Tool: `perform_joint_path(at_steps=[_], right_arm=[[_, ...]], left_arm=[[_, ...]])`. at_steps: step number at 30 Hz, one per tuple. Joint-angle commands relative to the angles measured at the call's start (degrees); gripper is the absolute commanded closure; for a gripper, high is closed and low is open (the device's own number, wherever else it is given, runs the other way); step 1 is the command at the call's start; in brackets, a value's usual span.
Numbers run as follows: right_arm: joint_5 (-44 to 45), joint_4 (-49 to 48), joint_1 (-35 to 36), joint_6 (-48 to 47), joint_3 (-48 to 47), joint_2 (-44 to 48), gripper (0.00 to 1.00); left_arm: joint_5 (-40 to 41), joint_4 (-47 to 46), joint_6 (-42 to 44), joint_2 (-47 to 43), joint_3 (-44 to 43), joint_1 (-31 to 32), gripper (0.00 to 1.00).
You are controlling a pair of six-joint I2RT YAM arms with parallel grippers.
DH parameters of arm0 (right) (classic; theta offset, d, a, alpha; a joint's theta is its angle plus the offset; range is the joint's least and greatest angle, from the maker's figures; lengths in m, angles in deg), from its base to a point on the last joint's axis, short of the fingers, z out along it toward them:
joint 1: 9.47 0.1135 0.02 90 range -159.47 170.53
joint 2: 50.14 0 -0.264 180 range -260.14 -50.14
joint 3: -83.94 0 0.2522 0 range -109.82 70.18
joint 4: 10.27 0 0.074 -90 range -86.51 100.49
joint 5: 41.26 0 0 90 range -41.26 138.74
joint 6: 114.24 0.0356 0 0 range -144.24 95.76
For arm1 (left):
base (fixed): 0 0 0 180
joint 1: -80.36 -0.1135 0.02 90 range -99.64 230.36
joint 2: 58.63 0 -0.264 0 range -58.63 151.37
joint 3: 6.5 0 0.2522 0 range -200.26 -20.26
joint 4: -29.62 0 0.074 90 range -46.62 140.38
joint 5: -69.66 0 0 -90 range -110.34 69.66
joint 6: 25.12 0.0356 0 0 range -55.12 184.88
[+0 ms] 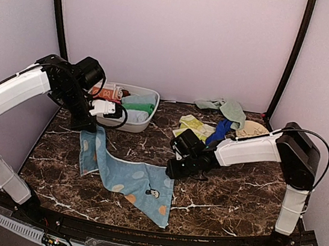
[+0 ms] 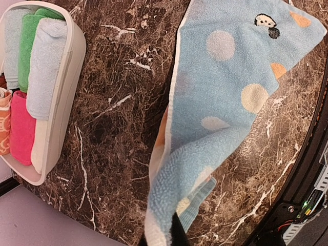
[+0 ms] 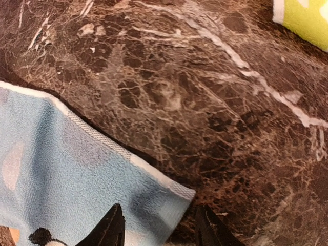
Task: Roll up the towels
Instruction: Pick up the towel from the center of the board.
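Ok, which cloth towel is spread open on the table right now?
The light-blue spotted cloth towel, open across the dark marble table. The rolled towels sit in the white plastic tub; the crumpled towels are heaped at the back.

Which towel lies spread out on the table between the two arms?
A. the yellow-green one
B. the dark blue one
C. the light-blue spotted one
C: the light-blue spotted towel lies open at the front, while the yellow-green towel and the dark blue towel sit crumpled at the back.
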Motion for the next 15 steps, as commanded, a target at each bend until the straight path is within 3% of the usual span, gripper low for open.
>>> perform_joint_path(at_steps=[1,6,9,15], right_arm=[[2.1,1.0,1.9,0.1,-2.8,-3.0,0.56],[5.3,3.3,3.0,0.2,-4.6,-4.4,0.71],[7.1,5.1,3.4,0.8,-5.6,-4.4,1.00],[6.2,0.9,-0.1,3.9,-3.0,6.0,1.00]], left_arm=[[0.3,-0.5,-0.5,-2.0,0.9,-0.2,1.00],[0.5,-1.5,-1.6,-2.5,2.4,-0.2,1.00],[1.4,-3.7,-2.4,-3.7,5.4,-0.4,1.00],[5.0,-10.7,-2.8,-5.8,7.2,-5.6,1.00]])
